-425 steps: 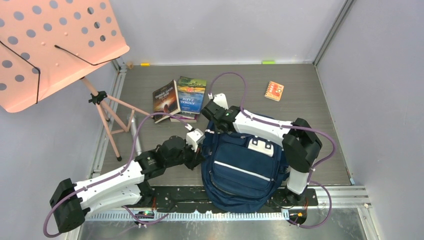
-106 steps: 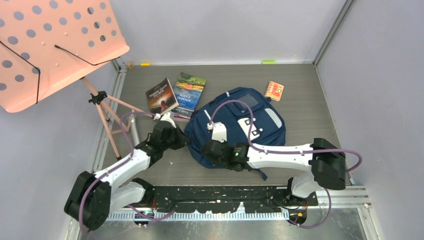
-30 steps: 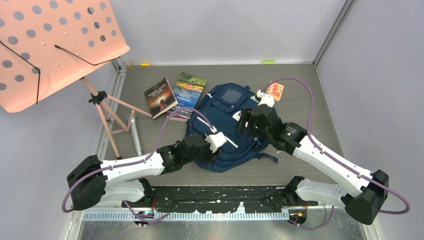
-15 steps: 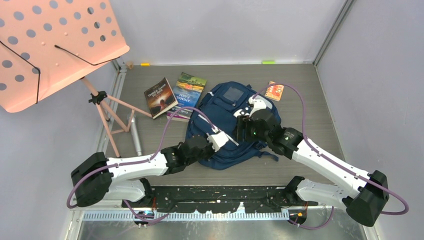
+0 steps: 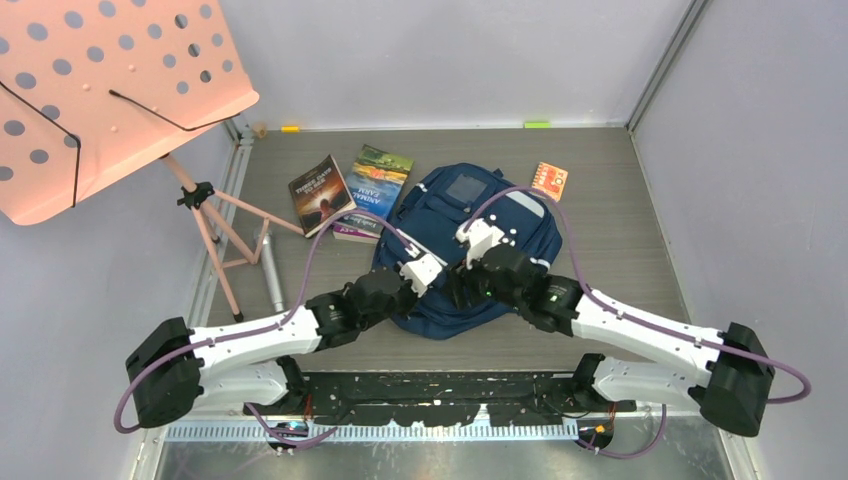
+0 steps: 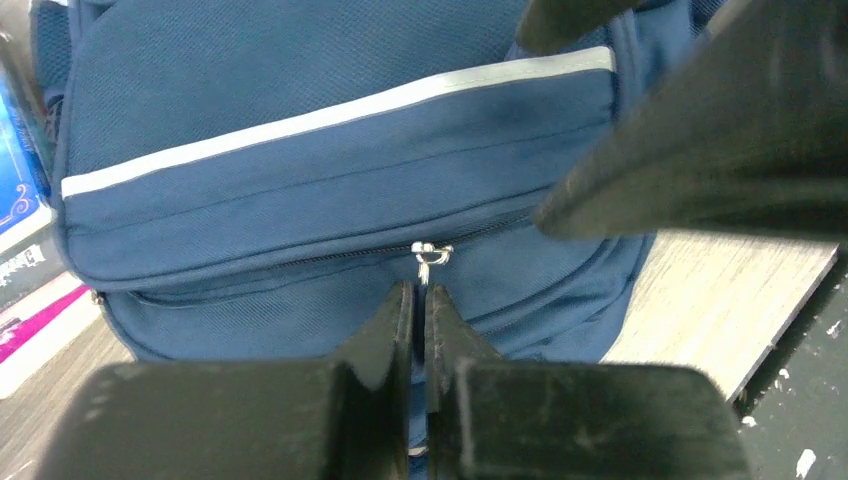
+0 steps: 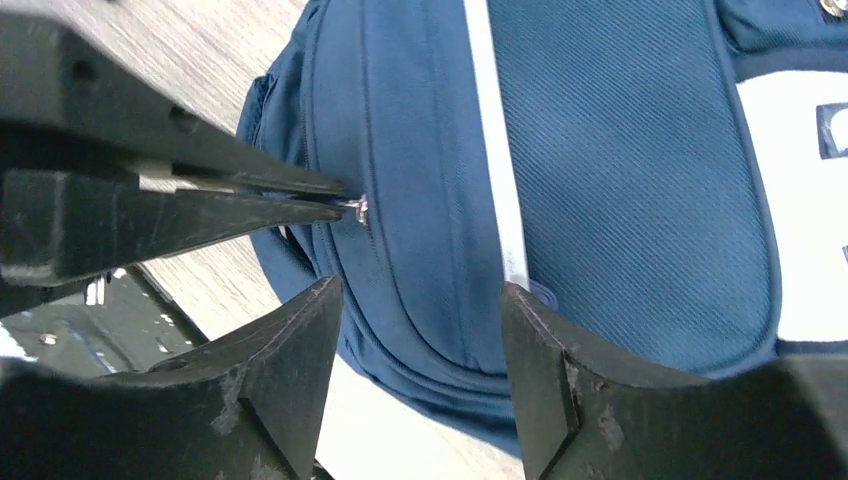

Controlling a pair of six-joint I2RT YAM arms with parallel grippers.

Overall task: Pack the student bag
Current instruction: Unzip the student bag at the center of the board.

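A robot lab cell; plain grey walls (image 5: pixel 440 60) and aluminium frame rails (image 5: pixel 662 60).

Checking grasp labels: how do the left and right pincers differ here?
The left pincer is shut on the zipper pull of the bag; the right pincer is open and holds nothing. The left pincer is at the zipper line; the right pincer faces the fabric beside it. Both are at the bag's front pocket.
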